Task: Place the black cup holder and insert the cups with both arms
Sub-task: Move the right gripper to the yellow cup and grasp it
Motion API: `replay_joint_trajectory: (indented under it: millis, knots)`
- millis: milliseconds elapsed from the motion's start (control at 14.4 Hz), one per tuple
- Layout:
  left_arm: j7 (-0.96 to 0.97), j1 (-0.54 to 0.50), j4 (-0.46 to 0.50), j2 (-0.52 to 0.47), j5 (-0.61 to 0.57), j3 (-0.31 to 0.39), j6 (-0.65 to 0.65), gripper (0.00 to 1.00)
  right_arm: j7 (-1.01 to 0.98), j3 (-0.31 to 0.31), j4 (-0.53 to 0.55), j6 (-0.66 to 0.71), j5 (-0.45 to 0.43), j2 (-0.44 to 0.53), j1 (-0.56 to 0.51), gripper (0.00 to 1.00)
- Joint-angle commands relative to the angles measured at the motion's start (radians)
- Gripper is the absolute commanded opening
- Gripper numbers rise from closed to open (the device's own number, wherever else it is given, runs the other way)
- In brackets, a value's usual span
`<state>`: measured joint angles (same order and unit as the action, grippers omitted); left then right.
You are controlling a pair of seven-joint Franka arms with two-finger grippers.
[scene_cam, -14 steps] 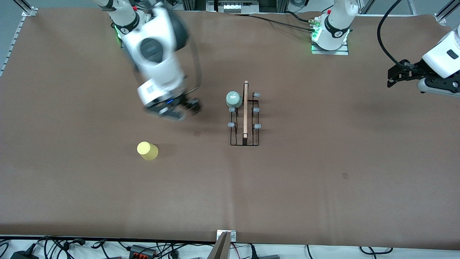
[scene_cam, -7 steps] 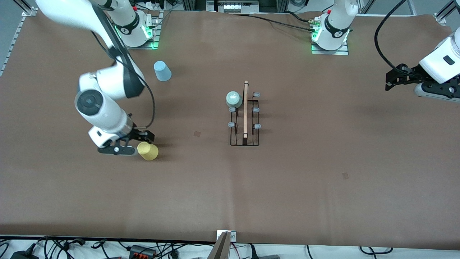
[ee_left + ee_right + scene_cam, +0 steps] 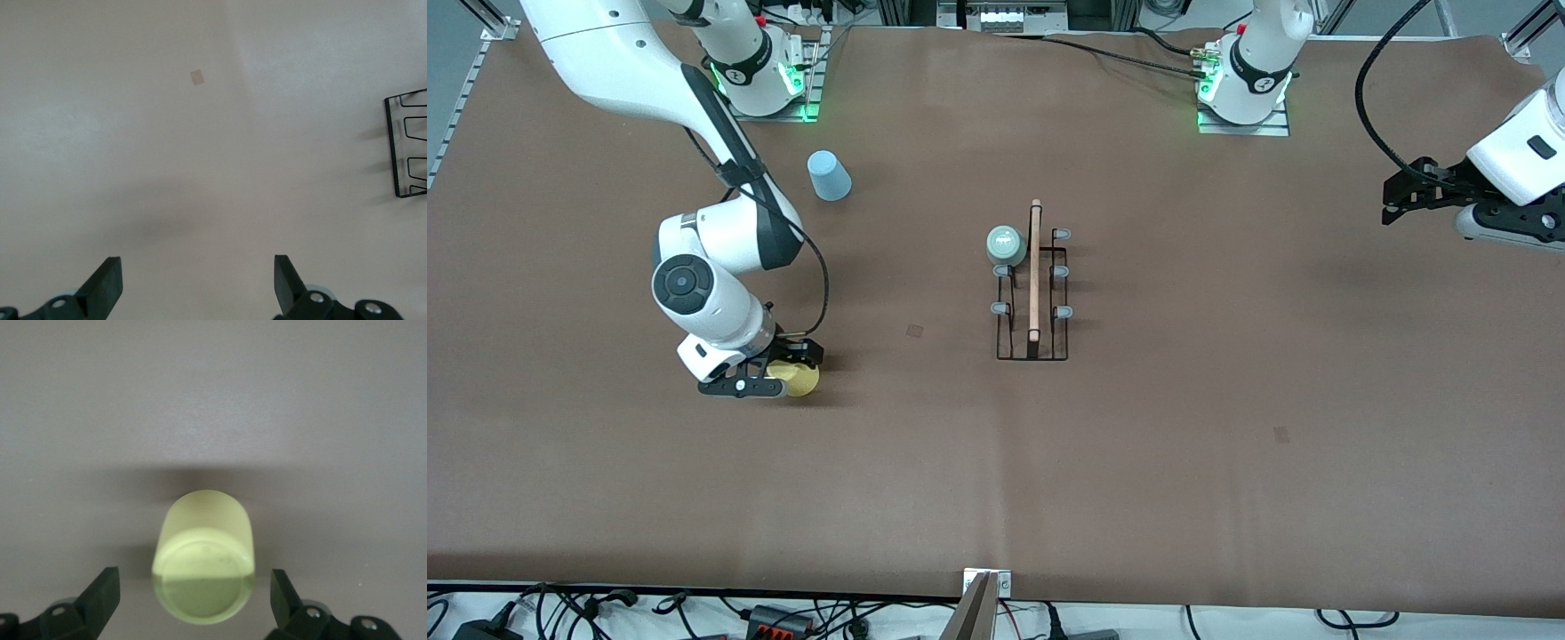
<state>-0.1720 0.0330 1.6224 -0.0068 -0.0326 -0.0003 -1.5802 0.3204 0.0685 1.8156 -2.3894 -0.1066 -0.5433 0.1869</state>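
One cup seated: mint cup sitting on black cup holder. Now straddling yellow cup with right gripper, toward right arm's end from holder, jaws wide, not gripping yet. Next: closing, lifting. Left gripper waiting, wide, empty.

In the front view, lower left of centre, the yellow cup is partly covered by the right gripper. In the left wrist view, the black cup holder is cut off by the right frame edge. At the front view's right edge, the left arm is cut off.
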Motion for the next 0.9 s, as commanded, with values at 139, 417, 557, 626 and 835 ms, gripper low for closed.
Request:
replay_joint_trajectory:
  millis: [139, 417, 557, 626, 835]
  knots:
    - [0.002, -0.004, -0.032, 0.013, 0.022, -0.001, 0.025, 1.00, -0.029, -0.015, 0.008, -0.008, -0.007, 0.010, 0.011, 1.00]
    - [0.002, -0.004, -0.033, 0.013, 0.022, -0.001, 0.025, 1.00, -0.030, -0.015, 0.008, -0.042, -0.007, -0.003, 0.011, 1.00]
    - [0.002, -0.004, -0.033, 0.013, 0.022, -0.001, 0.025, 1.00, -0.030, -0.015, 0.008, -0.059, -0.007, -0.013, 0.011, 1.00]
    - [0.002, -0.004, -0.033, 0.013, 0.022, -0.001, 0.025, 1.00, -0.034, -0.015, 0.010, -0.073, -0.008, -0.015, 0.011, 1.00]
    - [0.000, -0.004, -0.033, 0.013, 0.022, -0.001, 0.025, 1.00, -0.061, -0.015, 0.008, -0.077, -0.008, -0.017, 0.011, 0.70]
